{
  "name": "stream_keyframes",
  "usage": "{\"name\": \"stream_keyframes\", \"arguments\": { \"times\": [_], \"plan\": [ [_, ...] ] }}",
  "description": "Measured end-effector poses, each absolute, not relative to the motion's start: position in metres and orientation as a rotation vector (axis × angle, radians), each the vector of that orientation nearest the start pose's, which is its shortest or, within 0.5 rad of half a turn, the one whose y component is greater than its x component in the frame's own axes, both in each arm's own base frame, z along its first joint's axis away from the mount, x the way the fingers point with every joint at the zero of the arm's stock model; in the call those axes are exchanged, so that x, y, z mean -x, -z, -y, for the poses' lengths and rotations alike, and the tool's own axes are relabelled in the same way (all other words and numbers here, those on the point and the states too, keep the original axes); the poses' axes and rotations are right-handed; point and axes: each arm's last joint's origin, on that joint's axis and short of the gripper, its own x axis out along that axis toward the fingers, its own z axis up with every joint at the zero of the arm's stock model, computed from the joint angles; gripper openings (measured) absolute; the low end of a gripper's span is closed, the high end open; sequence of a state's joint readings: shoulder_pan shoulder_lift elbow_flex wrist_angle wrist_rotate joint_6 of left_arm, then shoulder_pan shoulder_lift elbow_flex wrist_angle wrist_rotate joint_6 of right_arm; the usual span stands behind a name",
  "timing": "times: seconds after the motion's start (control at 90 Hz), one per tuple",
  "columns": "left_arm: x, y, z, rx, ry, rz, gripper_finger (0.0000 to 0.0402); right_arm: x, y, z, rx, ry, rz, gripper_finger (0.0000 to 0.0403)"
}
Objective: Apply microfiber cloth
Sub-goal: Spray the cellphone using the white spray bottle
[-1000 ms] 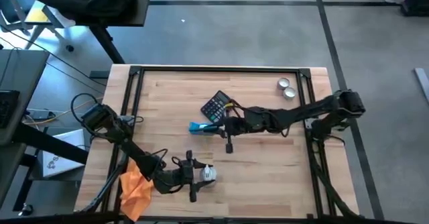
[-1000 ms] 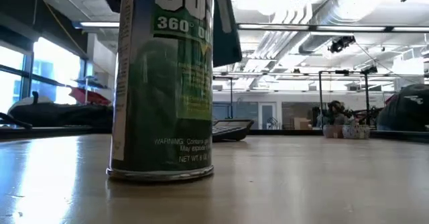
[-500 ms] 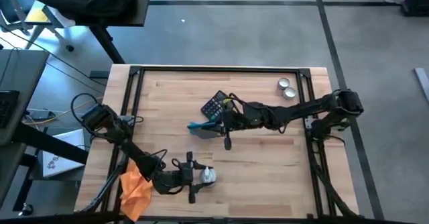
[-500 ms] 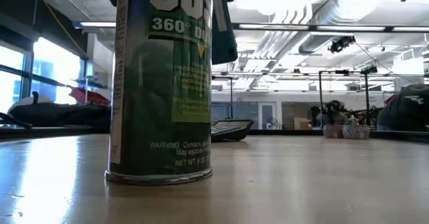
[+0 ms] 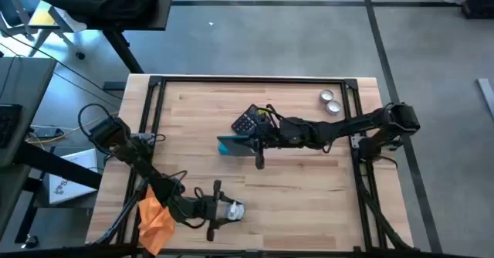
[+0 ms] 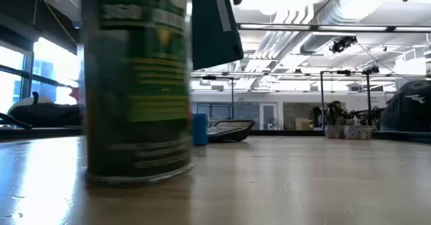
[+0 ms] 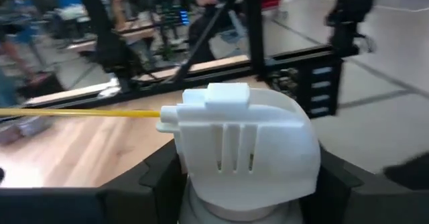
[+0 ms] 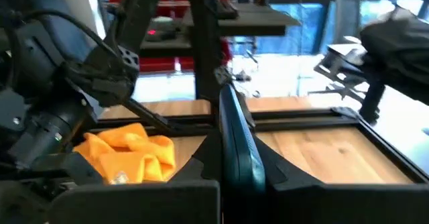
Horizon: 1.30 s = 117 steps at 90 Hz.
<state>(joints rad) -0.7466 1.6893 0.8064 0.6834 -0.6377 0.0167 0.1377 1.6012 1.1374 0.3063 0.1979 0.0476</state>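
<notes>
Over the last second the left tool (image 5: 218, 211) had slid the green duster spray can (image 5: 231, 209) a little toward the left along the near edge of the counter (image 5: 309, 181), its fingers clamped on the can just below the white nozzle cap (image 7: 244, 140), from which a thin yellow straw (image 7: 80, 113) stuck out. In the low view the can (image 6: 135, 83) was smeared by that motion. The right tool (image 5: 248, 140), near the counter's middle, had meanwhile turned a flat dark-teal object, pinched between its fingers, just beside the black calculator (image 5: 248, 120). Neither shift touched the microfiber cloth (image 5: 154, 218), which lay crumpled at the near-left corner, beside the left arm and apart from both tools; the right wrist view showed it as an orange heap (image 8: 131, 153). Wiping seemed not yet begun, since both tools were full. Two small round tins (image 5: 332, 101) sat at the far right; their contents could not be told.
</notes>
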Motion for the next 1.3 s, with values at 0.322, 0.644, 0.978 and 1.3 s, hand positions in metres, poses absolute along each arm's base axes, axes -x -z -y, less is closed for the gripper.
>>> {"name": "stream_keyframes", "arguments": {
  "times": [0.322,0.644,0.978,1.3],
  "plan": [
    [-0.230,-0.204,0.182,-0.106,0.377,-0.149,0.0192,-0.358,-0.294,-0.072,0.013,0.304,-0.165,0.0000],
    [-0.221,-0.203,0.154,-0.127,0.570,-0.156,0.0192,-0.357,-0.291,-0.075,-0.016,0.307,-0.175,0.0000],
    [-0.218,-0.210,0.133,-0.177,0.837,-0.202,0.0192,-0.357,-0.289,-0.076,0.023,0.297,-0.195,0.0000],
    [-0.220,-0.216,0.118,-0.235,0.953,-0.137,0.0191,-0.363,-0.280,-0.078,0.046,0.243,-0.219,0.0000]
  ]
}}
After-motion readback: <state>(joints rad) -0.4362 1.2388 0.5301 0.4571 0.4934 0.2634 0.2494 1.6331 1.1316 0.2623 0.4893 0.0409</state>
